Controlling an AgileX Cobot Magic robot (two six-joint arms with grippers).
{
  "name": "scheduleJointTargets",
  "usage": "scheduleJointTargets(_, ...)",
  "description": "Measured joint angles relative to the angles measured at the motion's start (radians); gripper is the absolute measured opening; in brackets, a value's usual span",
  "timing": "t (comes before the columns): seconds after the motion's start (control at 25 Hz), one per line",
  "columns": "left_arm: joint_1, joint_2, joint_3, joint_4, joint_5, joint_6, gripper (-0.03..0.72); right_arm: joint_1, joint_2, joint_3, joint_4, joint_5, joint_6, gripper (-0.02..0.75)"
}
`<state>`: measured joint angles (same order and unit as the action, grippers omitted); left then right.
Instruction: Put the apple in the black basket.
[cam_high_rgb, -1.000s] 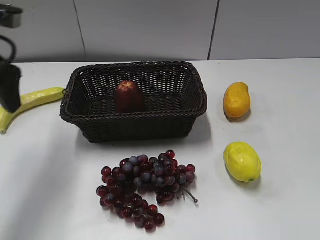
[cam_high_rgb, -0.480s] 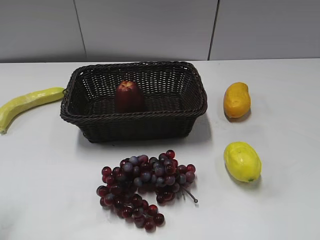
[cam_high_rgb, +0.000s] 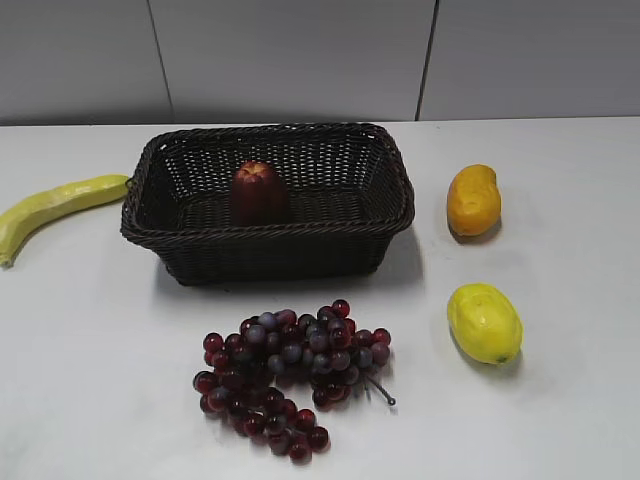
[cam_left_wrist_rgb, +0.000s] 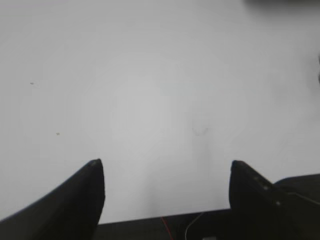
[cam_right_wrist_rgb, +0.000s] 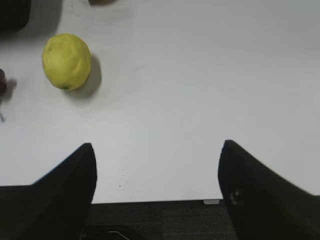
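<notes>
The apple (cam_high_rgb: 258, 192) sits in the black basket (cam_high_rgb: 268, 250), grapes (cam_high_rgb: 285, 375) in front.

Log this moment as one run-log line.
apple: inside black basket, upright | left gripper: open, empty, over bare table | right gripper: open, empty, lemon ahead-left | status: placed

Lab-like test bench, plain white table (cam_high_rgb: 90, 350), grey panelled wall (cam_high_rgb: 300, 55)

No writing, label, brand mark or number can be read in any of the views. The fruit, the woven basket, the white table and the grey wall panels all show plain surfaces, and the dark fingers seen from each wrist carry no legible marking.
</notes>
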<state>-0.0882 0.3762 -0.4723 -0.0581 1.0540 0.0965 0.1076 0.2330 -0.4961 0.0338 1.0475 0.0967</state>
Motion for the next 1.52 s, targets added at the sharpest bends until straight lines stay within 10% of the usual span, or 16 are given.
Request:
scheduleJointTargets(0.52, 0.000, -0.354, 0.003, 0.008, 0.001, -0.001, 0.575, 0.000, 0.000, 0.000, 0.000, 0.000, 0.000, 0.571)
scheduleJointTargets(1.52, 0.010, -0.357, 0.005, 0.013, 0.002, -0.001, 0.575, 0.000, 0.000, 0.000, 0.000, 0.000, 0.000, 0.571)
